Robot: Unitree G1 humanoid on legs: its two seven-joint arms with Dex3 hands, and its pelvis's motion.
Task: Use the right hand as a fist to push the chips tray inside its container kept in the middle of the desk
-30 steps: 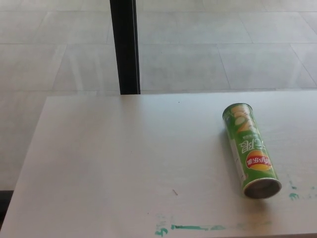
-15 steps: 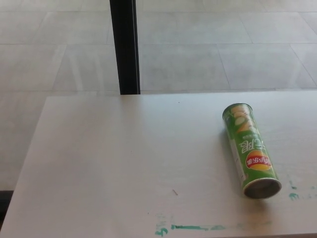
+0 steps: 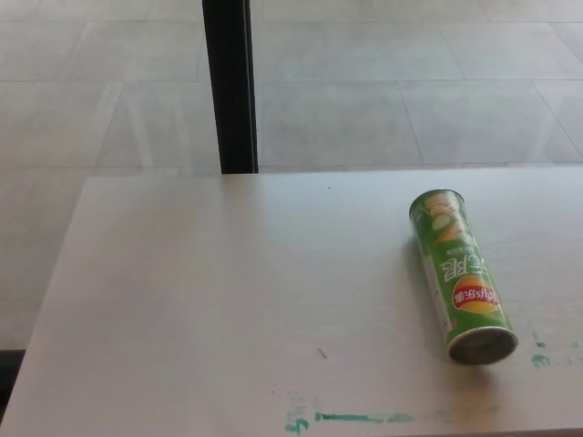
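Neither robot hand of mine shows in the head view, so I can't tell whether L or R is wide, narrow or holding anything; no arm in sight either. The can (image 3: 459,277) lies on its side on the desk (image 3: 228,300), over on the R part of the top and not in the middle, nearer the front edge than the back. It's a green chips tube w/ a red-and-yellow logo patch near its near end and printed lettering that reads upside down from here. Its long axis runs front to back w/ a slight slant: far end sits a bit more to the L, near end a bit more to the R. The near end faces me and shows a round greyish face; can't tell if that's the tray, a lid or the base. Far end is too small and angled to read. Nothing touches the can. The desk is pale, almost white, w/ a teal streak (image 3: 351,418) along the front edge L of the can and smaller teal marks (image 3: 541,359) just R of its near end. A tiny dark speck (image 3: 321,352) sits on the desk well L of the can. Beyond the desk: pale tiled floor (image 3: 410,82) and a black post (image 3: 230,86) standing upright behind the back edge, L of centre.
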